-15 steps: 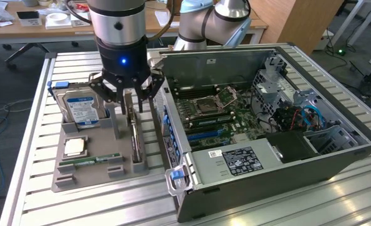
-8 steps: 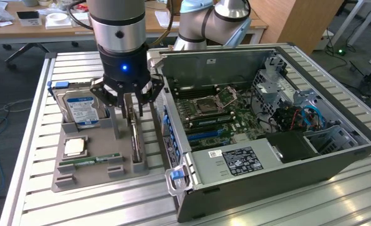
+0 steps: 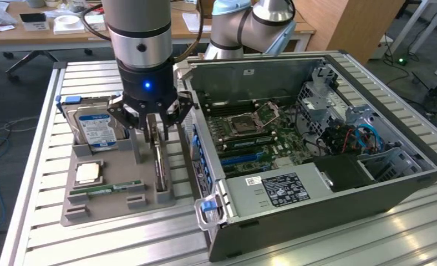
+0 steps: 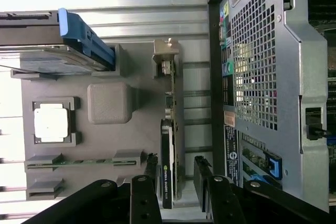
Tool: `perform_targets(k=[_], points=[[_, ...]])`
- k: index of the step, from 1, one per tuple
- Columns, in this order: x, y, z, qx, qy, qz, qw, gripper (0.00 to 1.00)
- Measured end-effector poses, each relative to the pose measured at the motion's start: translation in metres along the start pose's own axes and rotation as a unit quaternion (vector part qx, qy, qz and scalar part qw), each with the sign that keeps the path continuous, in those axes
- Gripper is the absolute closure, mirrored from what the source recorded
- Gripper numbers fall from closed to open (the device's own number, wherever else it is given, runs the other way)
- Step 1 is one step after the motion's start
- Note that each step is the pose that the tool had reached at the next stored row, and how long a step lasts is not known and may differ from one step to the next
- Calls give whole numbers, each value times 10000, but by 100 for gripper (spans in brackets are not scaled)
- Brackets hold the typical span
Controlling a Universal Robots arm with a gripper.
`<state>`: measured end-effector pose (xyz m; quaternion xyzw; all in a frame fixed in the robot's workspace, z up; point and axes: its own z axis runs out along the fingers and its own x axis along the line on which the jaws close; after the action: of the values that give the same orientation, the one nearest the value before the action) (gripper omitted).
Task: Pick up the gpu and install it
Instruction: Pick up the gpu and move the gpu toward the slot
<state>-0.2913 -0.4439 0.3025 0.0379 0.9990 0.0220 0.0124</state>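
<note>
The pincer [image 3: 154,124] stands released, its fingers [image 4: 201,176] straddling the gpu [image 4: 168,145] with a gap on each side, nothing grasped. The gpu stands on edge in a slot of the grey tray [image 3: 103,205], just beside the case [image 3: 315,166]. It looks light and stiff but fragile: a thin board with exposed parts, likely to twist if pinched off-centre. The flat faces near the top edge, around mid-length, seem the safest hold, clear of the bracket end and the connector edge below. The arm [image 3: 138,33] hangs straight down over the tray, wrist vertical. The drive [image 3: 94,128], chip [image 3: 89,173] and memory stick [image 3: 113,188] share the tray on the bench [image 3: 92,244].
</note>
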Motion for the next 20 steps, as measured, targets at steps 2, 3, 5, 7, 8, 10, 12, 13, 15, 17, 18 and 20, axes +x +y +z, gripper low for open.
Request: perform_targets(k=[2, 3, 5, 7, 8, 10, 12, 13, 15, 17, 18, 20], points=[[0, 0, 12, 0, -2, 0, 10000, 58], [0, -1, 24, 0, -1, 0, 10000, 58], [1, -2, 55, 0, -1, 0, 10000, 58], [2, -4, 92, 1, -1, 0, 10000, 58], [3, -5, 109, 1, 0, 0, 10000, 58], [4, -7, 145, 1, -1, 0, 10000, 58], [5, -8, 180, 0, -1, 0, 10000, 58], [5, -9, 196, 1, -1, 0, 10000, 58], [6, -10, 230, 1, -1, 0, 10000, 58], [7, -11, 259, 0, -1, 0, 10000, 58], [7, -12, 272, 0, -1, 0, 10000, 58], [8, -13, 299, 1, -1, 0, 10000, 58]])
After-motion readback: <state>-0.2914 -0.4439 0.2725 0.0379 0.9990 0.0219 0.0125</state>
